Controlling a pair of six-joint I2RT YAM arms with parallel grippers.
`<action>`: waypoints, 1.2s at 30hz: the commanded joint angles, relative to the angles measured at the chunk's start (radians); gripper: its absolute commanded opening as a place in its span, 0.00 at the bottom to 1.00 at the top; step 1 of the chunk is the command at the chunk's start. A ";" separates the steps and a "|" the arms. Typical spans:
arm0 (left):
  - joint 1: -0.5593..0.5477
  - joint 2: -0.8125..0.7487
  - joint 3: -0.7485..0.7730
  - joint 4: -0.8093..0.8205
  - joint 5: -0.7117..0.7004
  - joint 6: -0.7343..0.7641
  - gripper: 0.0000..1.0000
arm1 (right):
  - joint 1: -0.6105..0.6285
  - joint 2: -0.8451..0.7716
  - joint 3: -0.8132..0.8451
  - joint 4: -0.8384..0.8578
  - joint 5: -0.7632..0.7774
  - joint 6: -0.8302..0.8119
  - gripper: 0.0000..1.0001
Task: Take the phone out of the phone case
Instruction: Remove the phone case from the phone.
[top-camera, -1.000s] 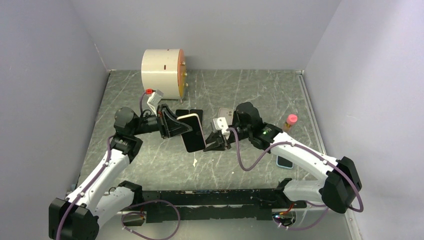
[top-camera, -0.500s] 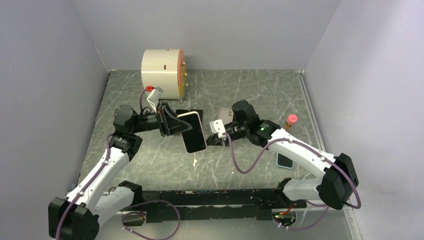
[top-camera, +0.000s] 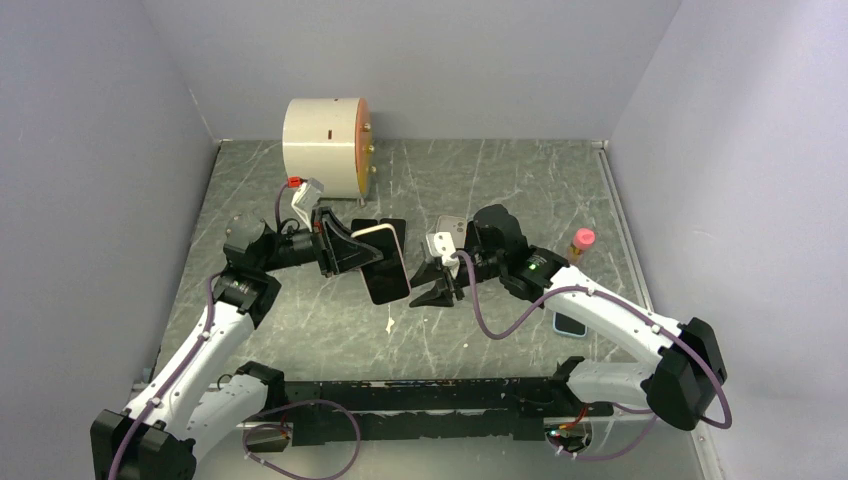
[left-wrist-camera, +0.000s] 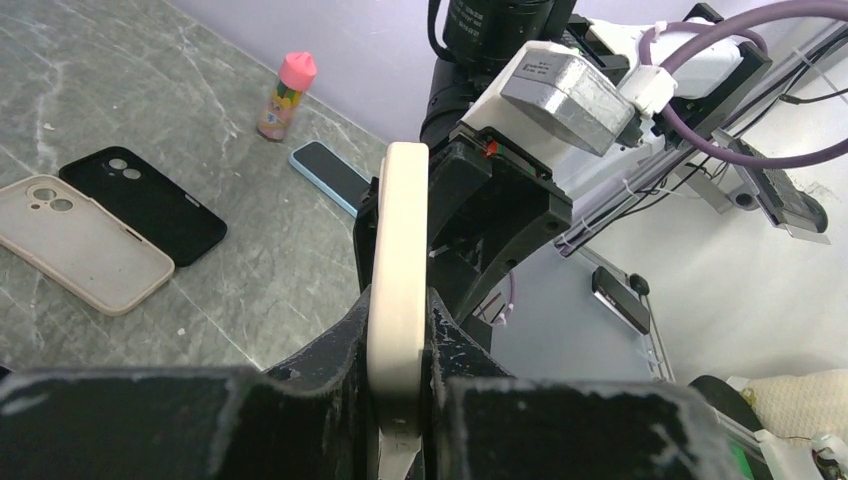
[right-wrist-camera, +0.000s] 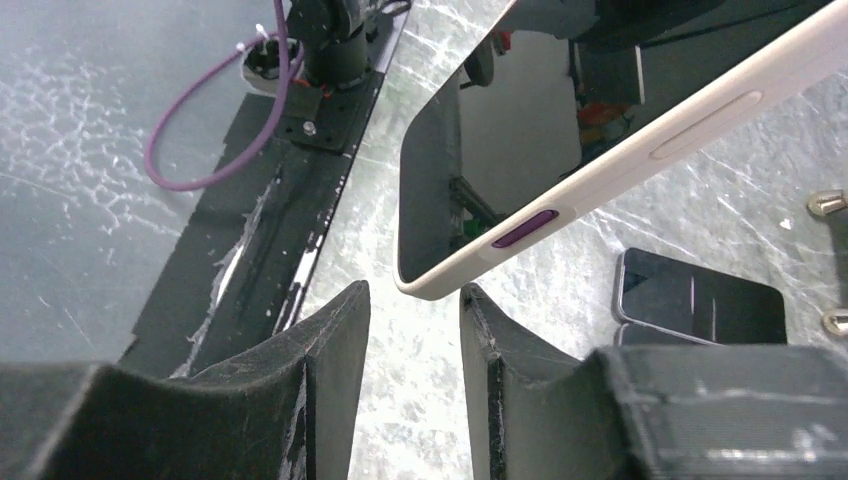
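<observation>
the phone (top-camera: 386, 268), in its cream case (left-wrist-camera: 399, 270), was held off the table (top-camera: 520, 180) near the middle of the top view. it was clamped edge-on by the left gripper (top-camera: 350, 250), whose jaws were closed tight on the two faces of the cream case, as was shown plainly in the left wrist view. the phone was tilted, with its dark screen turned up toward the overhead camera.

the right gripper (top-camera: 433, 284) was set at 3 o'clock of the phone, just beside its lower corner. its jaws were parted by a narrow gap and nothing was gripped between them. in the right wrist view the rounded corner of the cream case was seen just at the mouth of that gap; whether it was touched could not be told. a purple side button (right-wrist-camera: 524, 228) was seen on that edge.

from the phone, a white drum (top-camera: 322, 140) was placed at 11 o'clock, a small bottle with a pink cap (top-camera: 579, 243) at 3 o'clock beyond the right gripper, and a blue phone (top-camera: 569, 323) at 4 o'clock. a black case (left-wrist-camera: 140, 205) and a beige case (left-wrist-camera: 80, 245) were laid flat side by side.
</observation>
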 joint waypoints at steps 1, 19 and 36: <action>-0.009 -0.034 0.024 0.079 -0.022 0.020 0.02 | 0.000 -0.040 -0.030 0.169 -0.059 0.188 0.42; -0.013 -0.020 0.055 0.060 0.009 -0.009 0.02 | -0.001 0.043 0.041 0.047 -0.065 0.065 0.00; -0.013 0.044 0.051 0.182 0.072 -0.151 0.02 | 0.004 0.118 0.182 -0.193 -0.023 -0.368 0.00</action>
